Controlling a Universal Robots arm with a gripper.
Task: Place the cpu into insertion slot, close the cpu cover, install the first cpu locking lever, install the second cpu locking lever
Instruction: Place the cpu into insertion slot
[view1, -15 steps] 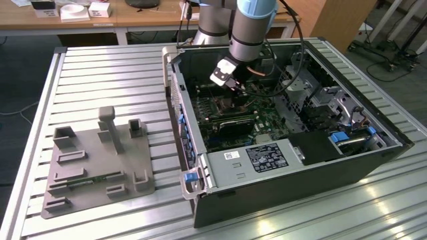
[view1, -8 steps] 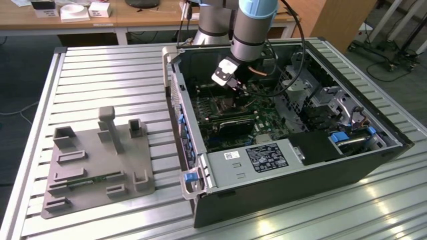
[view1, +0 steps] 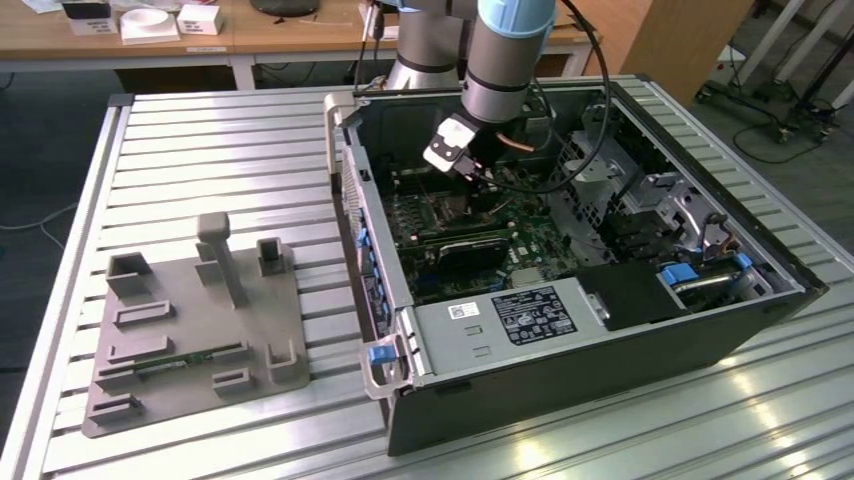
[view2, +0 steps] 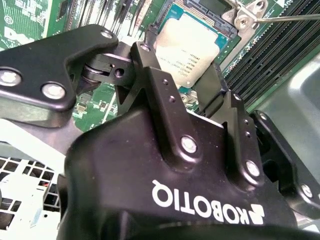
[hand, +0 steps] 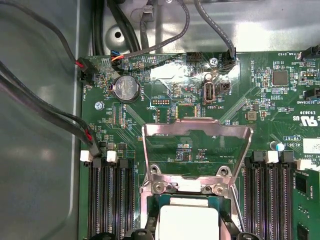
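Silvery cpu (hand: 187, 222) in insertion slot (view2: 207, 6), gripper (view2: 180, 65) fingers (view2: 156, 87) part open either side, cpu cover (hand: 195, 131) standing open

The cpu (view2: 192, 47) has a dull silvery metal top, the cpu cover (hand: 200, 128) is shiny metal, the claw (view2: 177, 62) matt black.

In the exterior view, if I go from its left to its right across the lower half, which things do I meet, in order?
Grey fixture block → blue latch → labelled silver box → black box → blue clip.
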